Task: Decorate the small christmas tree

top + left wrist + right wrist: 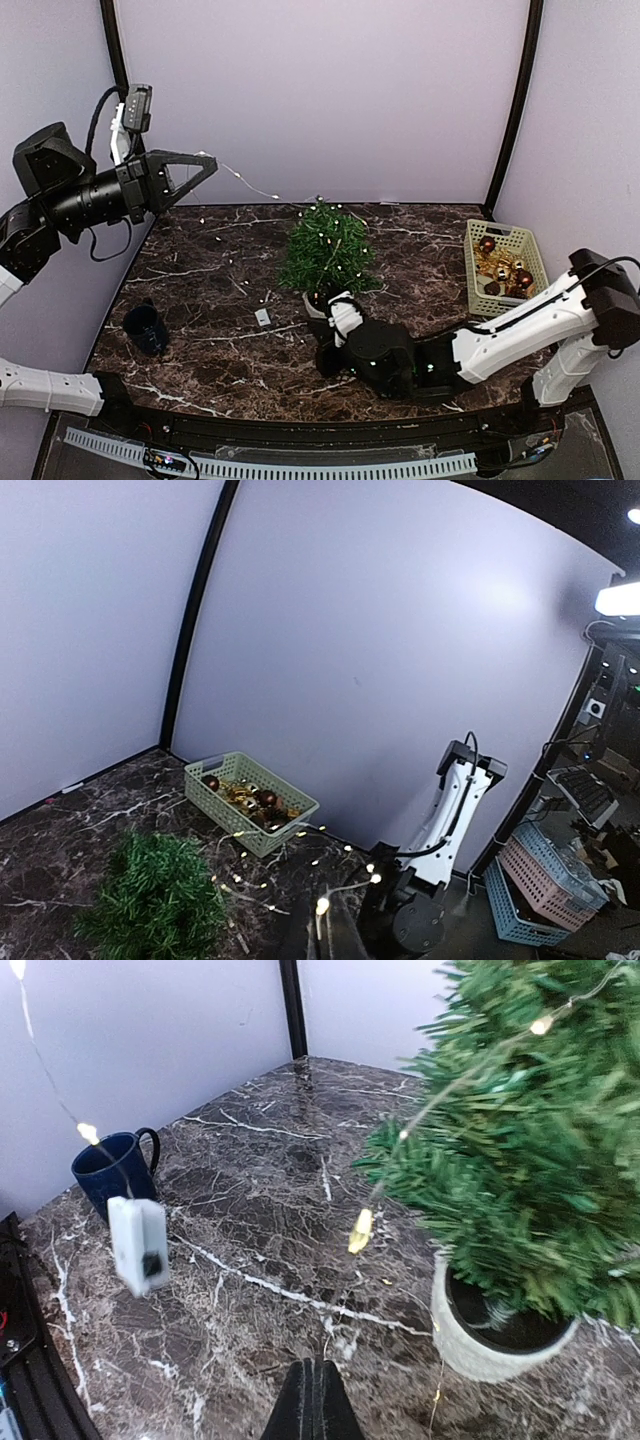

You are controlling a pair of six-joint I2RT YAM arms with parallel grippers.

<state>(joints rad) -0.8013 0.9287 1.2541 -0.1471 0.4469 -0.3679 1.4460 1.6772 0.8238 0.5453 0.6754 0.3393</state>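
High at left, the left claw (208,160) pinches a thin wire string of lit fairy lights (245,182) that runs to the small dark-green artificial christmas tree (328,250), which stands mid-back on the dark marbled desk (200,260). The right claw (313,1405), pressed together on the same string, sits low by the tree's base. A hard tug would likely tip the tree or strip the lights. Only the right wrist view shows the round white pot (480,1345) clearly; overhead, the right claw hides most of it.

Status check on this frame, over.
Left gripper raised, shut on light string. Right gripper shut, low beside the small christmas tree. String drapes tree. Blue mug stands apart, left.
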